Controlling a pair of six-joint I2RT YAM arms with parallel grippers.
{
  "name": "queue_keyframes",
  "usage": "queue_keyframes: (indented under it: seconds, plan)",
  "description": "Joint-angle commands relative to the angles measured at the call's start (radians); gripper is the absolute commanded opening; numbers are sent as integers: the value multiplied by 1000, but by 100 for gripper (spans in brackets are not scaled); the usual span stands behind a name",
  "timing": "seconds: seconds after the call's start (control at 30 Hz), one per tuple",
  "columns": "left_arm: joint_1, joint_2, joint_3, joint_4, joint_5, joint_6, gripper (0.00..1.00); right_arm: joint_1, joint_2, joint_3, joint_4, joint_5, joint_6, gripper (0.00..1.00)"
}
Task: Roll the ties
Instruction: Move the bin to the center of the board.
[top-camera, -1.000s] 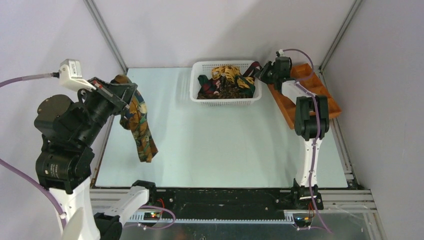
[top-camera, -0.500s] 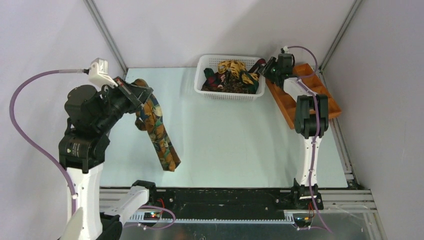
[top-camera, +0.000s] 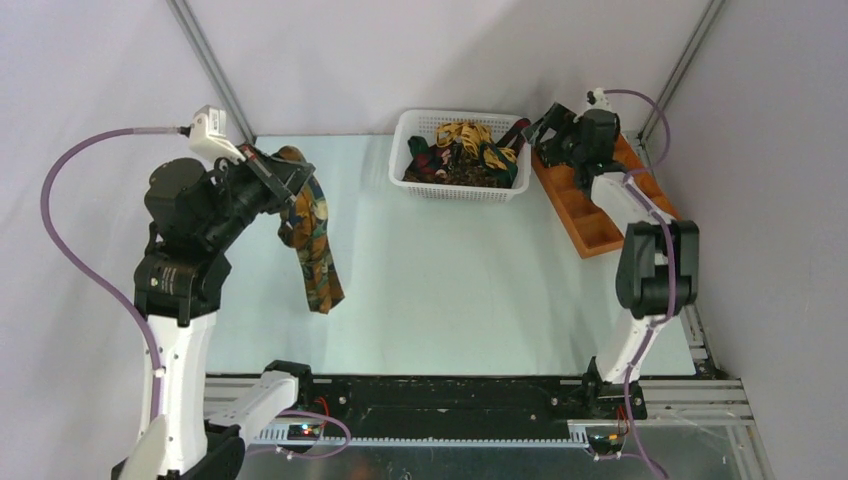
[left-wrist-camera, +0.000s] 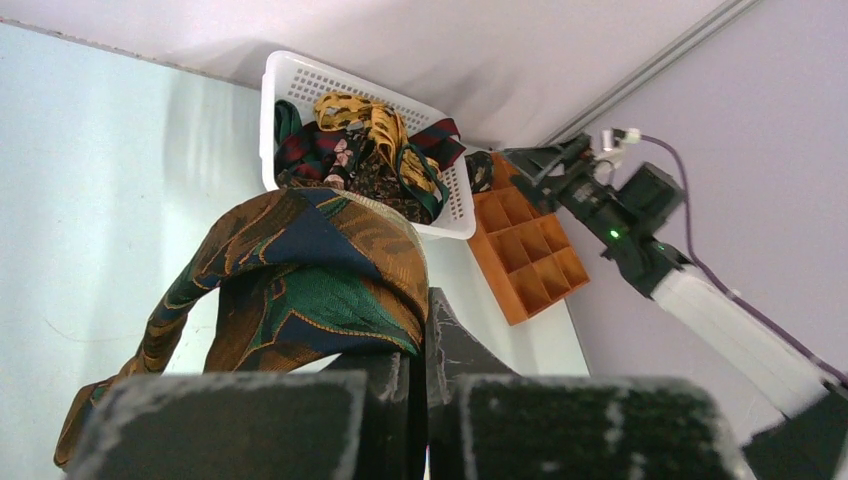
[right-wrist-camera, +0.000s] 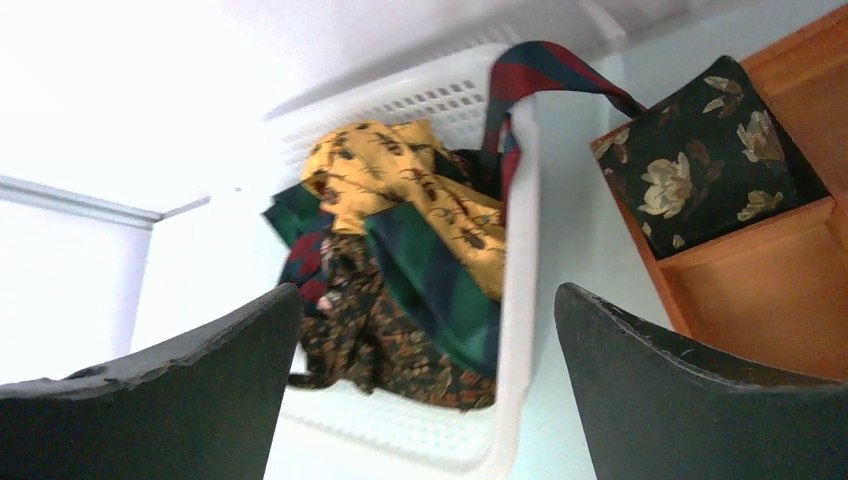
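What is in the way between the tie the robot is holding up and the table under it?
Nothing visible. The left hand is shut on the patterned tie, which hangs over a bare patch of the table. The white basket and orange tray sit at the far side, away from it.

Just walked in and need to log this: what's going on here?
The left arm's fingers are shut on a green-and-brown patterned tie, which hangs over the left of the table. The right fingers stand open by the orange tray, where a dark floral tie sits. More ties fill the white basket.
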Motion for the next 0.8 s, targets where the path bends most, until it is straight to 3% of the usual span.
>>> queue_keyframes:
  seconds: [0.0,0.17,0.23,0.5,0.77]
  plan:
    - [-2,20,-9,109,11,-26,0,3,-189,-95,44,-21,-19,99]
    - [-38,48,1,151,-32,-32,0,6,-314,-268,170,-249,50,99]
    - [-68,62,17,165,-71,-32,0,37,-346,-282,111,-296,35,97]
    - [-265,112,50,218,-443,-29,0,265,-548,-450,-6,-85,-45,88]
    - [-449,167,72,242,-894,-60,0,523,-770,-672,97,116,-158,91]
